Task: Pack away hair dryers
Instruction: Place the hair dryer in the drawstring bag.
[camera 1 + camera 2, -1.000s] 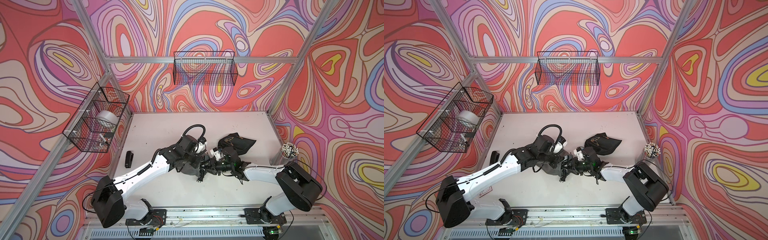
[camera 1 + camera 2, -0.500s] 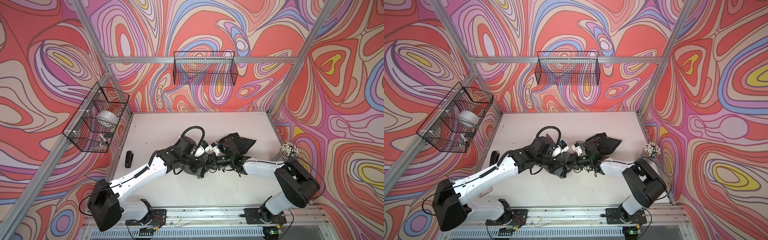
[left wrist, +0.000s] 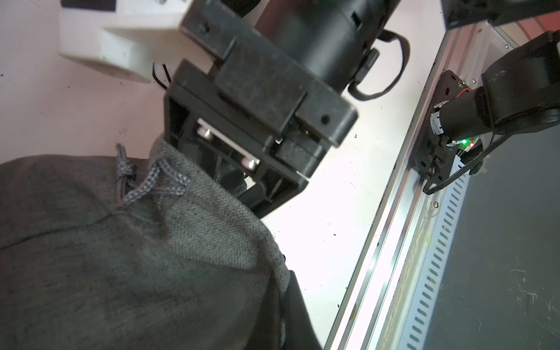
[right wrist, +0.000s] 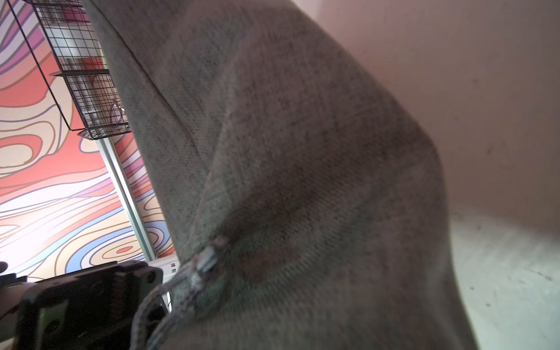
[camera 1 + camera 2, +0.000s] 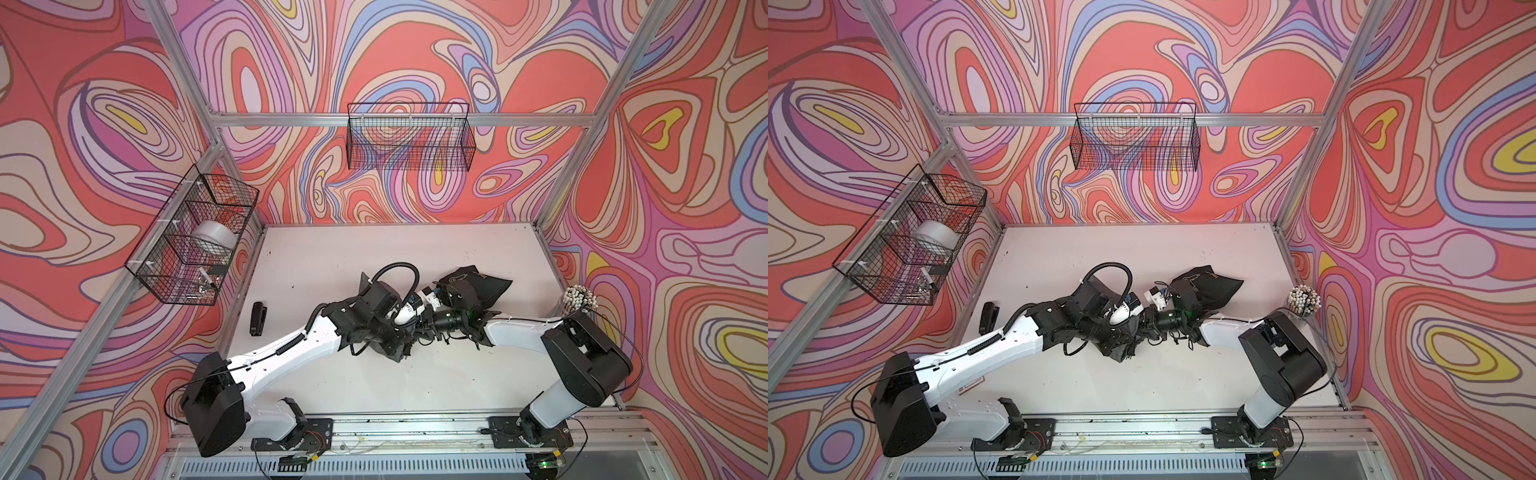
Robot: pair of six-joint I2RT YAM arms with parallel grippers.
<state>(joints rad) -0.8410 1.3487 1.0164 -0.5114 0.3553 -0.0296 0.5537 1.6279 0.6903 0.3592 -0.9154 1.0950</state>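
Note:
No hair dryers show in any view. In the middle of the table a bulging grey drawstring pouch (image 3: 136,257) (image 4: 303,181) hangs between my two arms; in a top view it is a dark mass (image 5: 392,347) under the left wrist. My left gripper (image 3: 285,306) is shut on the pouch's cloth near its edge. Opposite it, my right gripper (image 3: 233,178) (image 5: 419,328) has its jaws closed round the gathered neck beside the knotted drawstring (image 3: 142,185). Grey cloth fills the right wrist view.
A black pouch with gold print (image 5: 482,284) (image 5: 1212,282) lies just behind the right wrist. A small black stapler-like thing (image 5: 257,318) lies at the left. Wire baskets hang on the left wall (image 5: 195,241) and back wall (image 5: 411,141). A cup of pens (image 5: 579,297) stands right.
The right wrist has moved only a little, and its elbow drew in. The left arm and grey pouch shifted slightly. Both grips are unchanged.

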